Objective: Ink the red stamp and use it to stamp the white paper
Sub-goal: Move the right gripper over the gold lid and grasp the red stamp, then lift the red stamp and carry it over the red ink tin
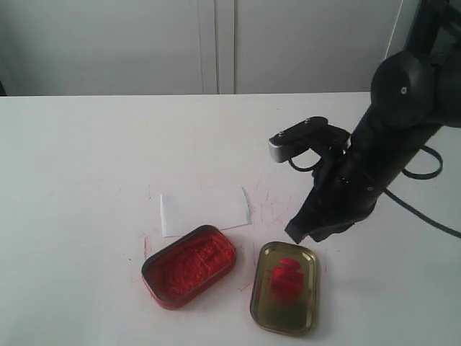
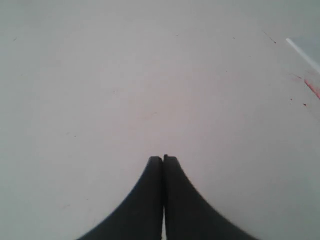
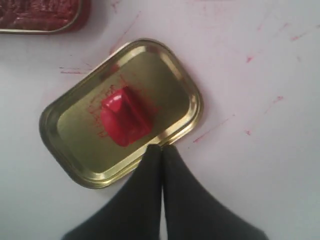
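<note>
On the desk (image 1: 86, 158), near its front edge: open red ink tin (image 1: 189, 265), gold tin lid (image 1: 311, 268) just beside it, the white paper (image 1: 205, 209) close behind the tin.

- The red stamp (image 3: 125, 117) lies inside the gold lid on red smears, roughly mid-tray. Nothing holds it.
- Right pincer (image 3: 161, 147): fingers pressed together, empty. The tips hang at the lid's rim, just beside the stamp and not touching it, as far as the wrist view shows.
- Left pincer (image 2: 163, 159): fingers together, empty, over bare desk. The arm is out of the exterior view.
- Paper: lies flat and shows no clear imprint from the exterior view. Red scratches mark the desk around it, and I cannot tell whether any sit on the sheet.

Progress, my reading: nothing of the task proper is done. The stamp is not picked up or freshly inked, and the paper is unstamped.

Left to do: part the right fingers, take the stamp by its knob, press it into the red tin, carry it to the paper and press it down.
</note>
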